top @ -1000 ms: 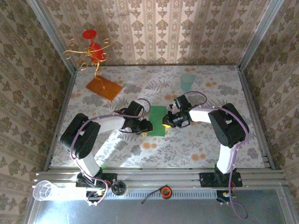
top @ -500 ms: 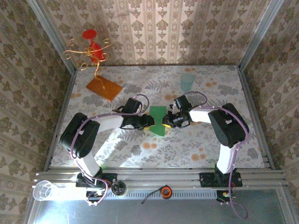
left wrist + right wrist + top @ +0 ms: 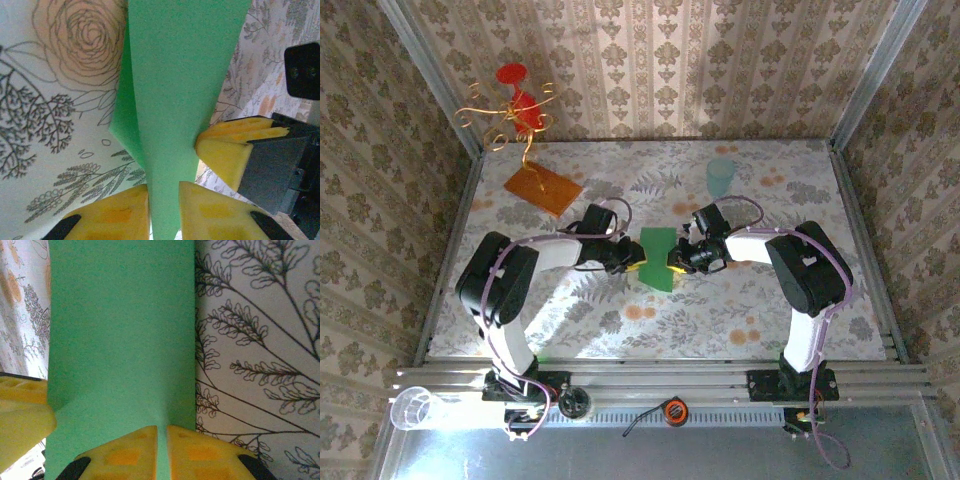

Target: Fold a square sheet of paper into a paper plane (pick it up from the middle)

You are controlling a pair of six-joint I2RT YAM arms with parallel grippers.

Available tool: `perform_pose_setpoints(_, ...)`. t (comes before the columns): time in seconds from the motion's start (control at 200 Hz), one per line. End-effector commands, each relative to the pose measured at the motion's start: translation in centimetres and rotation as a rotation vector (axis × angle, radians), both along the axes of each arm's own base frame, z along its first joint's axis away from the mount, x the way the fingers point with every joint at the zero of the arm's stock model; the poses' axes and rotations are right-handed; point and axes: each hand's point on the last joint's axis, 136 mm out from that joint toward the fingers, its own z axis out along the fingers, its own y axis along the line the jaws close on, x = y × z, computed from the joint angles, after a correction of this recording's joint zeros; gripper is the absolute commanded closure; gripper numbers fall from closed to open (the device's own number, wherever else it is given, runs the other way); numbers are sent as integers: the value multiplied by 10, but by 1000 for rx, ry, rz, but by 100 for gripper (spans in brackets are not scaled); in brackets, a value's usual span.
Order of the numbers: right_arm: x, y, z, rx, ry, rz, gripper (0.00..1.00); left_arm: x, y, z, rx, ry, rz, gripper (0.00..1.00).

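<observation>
On the tabletop (image 3: 720, 310), creasing the paper plane (image 3: 658, 252) with left claw (image 3: 164, 210) still closing on it and right claw (image 3: 161, 445) resting part open on it, gotta squeeze evenly next.

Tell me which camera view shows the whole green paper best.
The top external view: there the paper plane shows complete, though small. The left wrist view gives a narrow folded strip of it close up; the right wrist view gives a broad flat part, cropped by the frame.

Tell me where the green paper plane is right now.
In the top view the paper plane sits near the middle of the table, between the left pincer and the right pincer, which meet it from either side.
</observation>
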Motion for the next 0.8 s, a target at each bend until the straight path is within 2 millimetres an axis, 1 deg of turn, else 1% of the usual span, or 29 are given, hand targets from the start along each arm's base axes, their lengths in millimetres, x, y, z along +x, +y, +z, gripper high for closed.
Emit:
perform_pose_setpoints(0.0,-13,-10,-19,-46,69,-22,83,4,-4,5,-45,14,-17,78)
perform_pose_setpoints(0.245,-13,-11,-19,-47,66,-21,83,4,-1,0,-44,27,-26,83)
perform_pose_setpoints(0.37,-11,-9,-16,-41,56,-16,82,6,-2,1,-49,26,-27,88)
perform_pose_setpoints(0.47,-8,-7,-9,-29,32,-6,80,5,-1,1,-46,25,-20,93)
perform_pose_setpoints(0.56,-3,0,9,9,-23,23,80,4,0,2,-46,25,-7,96)
perform_pose_setpoints(0.62,2,2,26,32,-88,31,76,6,1,5,-54,18,5,100)
perform_pose_setpoints(0.655,6,2,37,35,-130,34,74,5,0,7,-58,13,12,100)
perform_pose_setpoints(0.73,11,0,58,32,-214,44,64,5,2,10,-60,6,31,100)
perform_pose_setpoints(0.755,12,-1,64,28,-240,46,59,5,2,11,-61,2,38,100)
perform_pose_setpoints(0.795,14,-5,70,9,-280,41,46,6,3,13,-65,0,50,100)
